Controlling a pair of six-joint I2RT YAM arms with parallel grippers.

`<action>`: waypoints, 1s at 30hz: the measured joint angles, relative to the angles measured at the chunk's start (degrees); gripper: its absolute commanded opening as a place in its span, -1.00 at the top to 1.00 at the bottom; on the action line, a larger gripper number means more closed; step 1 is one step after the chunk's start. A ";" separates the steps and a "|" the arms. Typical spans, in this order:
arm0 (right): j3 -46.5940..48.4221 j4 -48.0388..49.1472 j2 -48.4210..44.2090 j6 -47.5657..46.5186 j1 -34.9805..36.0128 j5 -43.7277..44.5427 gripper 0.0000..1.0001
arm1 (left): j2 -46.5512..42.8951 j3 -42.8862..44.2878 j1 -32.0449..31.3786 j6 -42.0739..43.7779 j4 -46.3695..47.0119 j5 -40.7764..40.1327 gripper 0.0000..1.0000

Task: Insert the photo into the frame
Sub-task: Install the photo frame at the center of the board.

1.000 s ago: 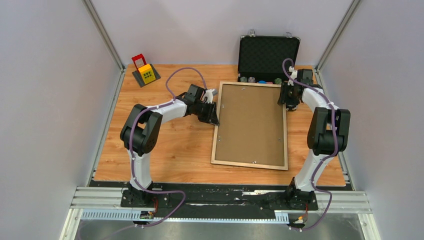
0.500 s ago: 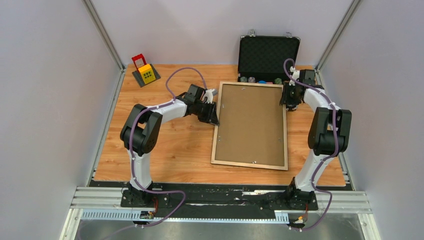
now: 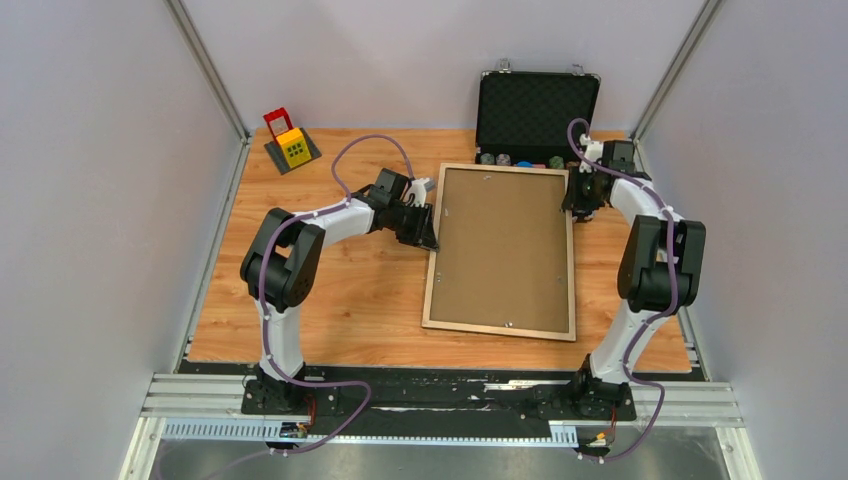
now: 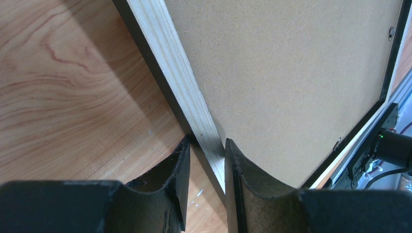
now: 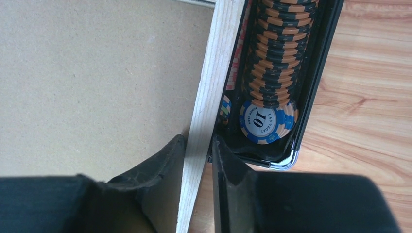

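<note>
The frame [image 3: 498,329], pale wood around a brown backing board [image 3: 505,245], is clamped by opposite long rails between the fingers of the left gripper [image 4: 206,143] and right gripper [image 5: 198,139], both pointed downward.

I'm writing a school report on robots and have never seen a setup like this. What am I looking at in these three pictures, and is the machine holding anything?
The machine is two robot arms bolted at the near edge of a wooden table. The wide picture looks down from above and behind them. The other two come from a small camera on each wrist, so the black shapes at the bottom are that arm's own fingers.

On the table lies a picture frame, back side up, with a brown backing board in it. Partly under its far end lies an open black case of poker chips, and far left a small red and yellow toy.

The left claw pinches the frame's left rail. The right claw pinches its right rail near the far corner. No photo shows.
</note>
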 measured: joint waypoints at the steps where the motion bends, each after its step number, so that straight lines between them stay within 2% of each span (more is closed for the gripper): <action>1: -0.13 0.09 -0.11 -0.35 -0.07 0.00 0.33 | 0.00 0.00 -0.02 0.00 0.02 0.02 1.00; 4: -0.42 -0.33 -0.39 -0.96 -0.33 -0.20 0.14 | 0.00 0.00 -0.04 0.00 0.02 0.00 1.00; 8: -0.42 -0.48 -0.57 -0.83 -0.90 -0.61 0.04 | 0.00 0.00 -0.04 0.00 0.02 0.00 1.00; 21: -0.46 -0.83 -2.67 0.39 -2.99 -4.09 0.03 | 0.00 0.00 -0.04 0.00 0.02 0.00 1.00; 30: -4.46 -1.33 -2.78 0.15 -2.99 -5.64 0.05 | 0.00 0.00 -0.04 0.00 0.02 0.00 1.00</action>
